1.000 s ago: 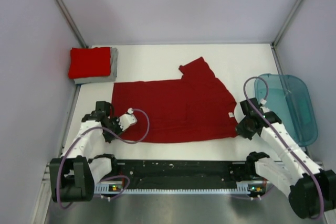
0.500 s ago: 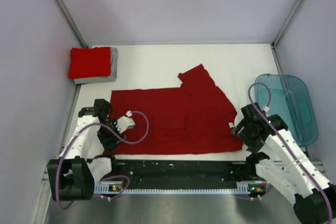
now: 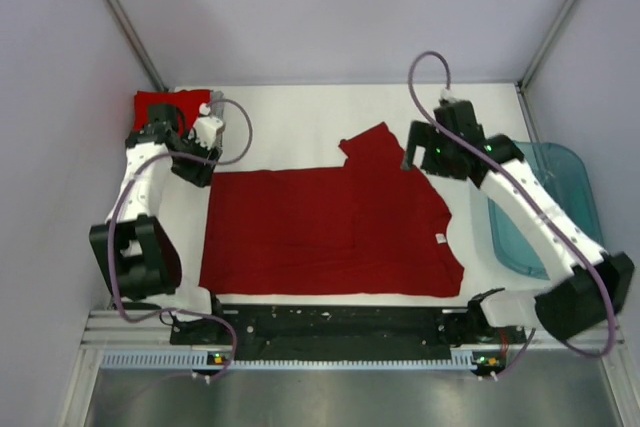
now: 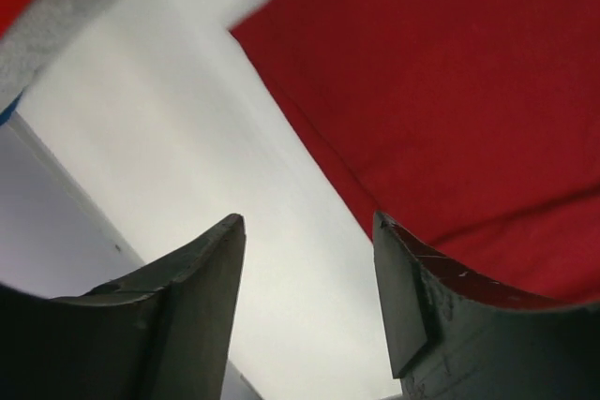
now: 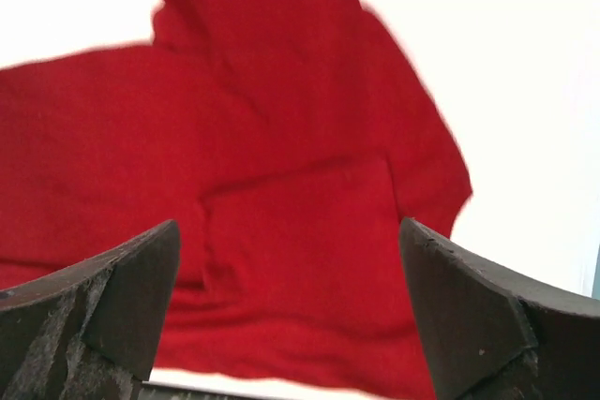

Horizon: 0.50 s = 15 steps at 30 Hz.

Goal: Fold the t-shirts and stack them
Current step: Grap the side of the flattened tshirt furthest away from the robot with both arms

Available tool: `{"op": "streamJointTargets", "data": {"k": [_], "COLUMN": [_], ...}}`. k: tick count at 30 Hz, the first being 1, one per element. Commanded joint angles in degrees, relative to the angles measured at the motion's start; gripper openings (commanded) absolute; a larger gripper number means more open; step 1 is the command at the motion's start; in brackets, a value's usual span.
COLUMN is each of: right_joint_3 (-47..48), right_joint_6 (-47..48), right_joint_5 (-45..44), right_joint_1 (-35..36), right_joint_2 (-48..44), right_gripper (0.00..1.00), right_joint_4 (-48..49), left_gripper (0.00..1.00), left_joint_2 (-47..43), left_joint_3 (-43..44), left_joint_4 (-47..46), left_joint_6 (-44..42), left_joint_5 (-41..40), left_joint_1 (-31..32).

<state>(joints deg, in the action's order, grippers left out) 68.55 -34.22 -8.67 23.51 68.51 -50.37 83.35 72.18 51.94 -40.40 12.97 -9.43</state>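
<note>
Top external: the spread dark red cotton t-shirt (image 3: 330, 232) lies flat at the centre of the white table (image 3: 300, 107). Its small white neck tag (image 3: 438, 238) is unreadable. The folded bright red t-shirt (image 3: 158, 107) sits in the far-left corner, and one translucent teal plastic tub (image 3: 572, 162) stands on the right.

Left wrist: the left gripper (image 4: 309, 231) has its jaws apart and empty, above bare table beside the dark red shirt's edge. The folded grey t-shirt (image 4: 66, 7) is visible here, bringing the total to three shirts.

Right wrist: the right gripper (image 5: 291, 241) has its jaws wide apart and empty, over the dark red shirt.
</note>
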Motion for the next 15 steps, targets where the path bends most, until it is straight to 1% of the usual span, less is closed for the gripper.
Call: {"op": "streamJointTargets", "data": {"k": [1, 3, 4, 6, 7, 8, 10, 12, 15], "right_joint_3": [14.1, 22.1, 26.2, 32.9, 38.0, 40.3, 50.1, 56.8, 63.1], "right_joint_6": [20.9, 24.4, 25.5, 27.1, 28.1, 28.8, 29.0, 29.0, 28.4], "right_joint_5": [1.7, 3.7, 5.2, 4.3, 3.9, 3.4, 3.4, 2.7, 1.1], "right_joint_1": [0.5, 0.3, 0.2, -0.1, -0.6, -0.8, -2.0, -2.8, -3.6], "right_joint_2": [17.8, 27.9, 31.9, 39.8, 43.9, 47.8, 55.3, 61.7, 69.8], "right_gripper": [0.96, 0.95, 0.92, 0.91, 0.91, 0.91, 0.90, 0.88, 0.86], "right_joint_4": [11.3, 9.9, 9.5, 8.7, 8.4, 7.7, 6.0, 4.6, 4.5], "left_gripper": [0.60, 0.61, 0.61, 0.64, 0.65, 0.67, 0.69, 0.70, 0.72], "left_joint_2": [11.4, 15.2, 16.7, 19.6, 20.8, 22.2, 24.7, 27.0, 30.5], "left_joint_3": [8.9, 11.1, 12.1, 14.0, 15.4, 16.1, 18.1, 19.7, 22.1], "left_joint_4": [-3.0, -4.6, -5.3, -6.1, -6.2, -6.4, -6.4, -5.7, -3.6], "left_joint_6": [10.1, 11.5, 11.7, 11.8, 11.5, 10.9, 8.9, 6.9, 3.7], "left_joint_5": [3.8, 4.0, 4.1, 4.5, 5.0, 4.8, 4.9, 5.0, 6.4], "left_joint_1": [-2.3, -2.3, -2.3, -2.3, -2.3, -2.3, -2.3, -2.3, -2.3]}}
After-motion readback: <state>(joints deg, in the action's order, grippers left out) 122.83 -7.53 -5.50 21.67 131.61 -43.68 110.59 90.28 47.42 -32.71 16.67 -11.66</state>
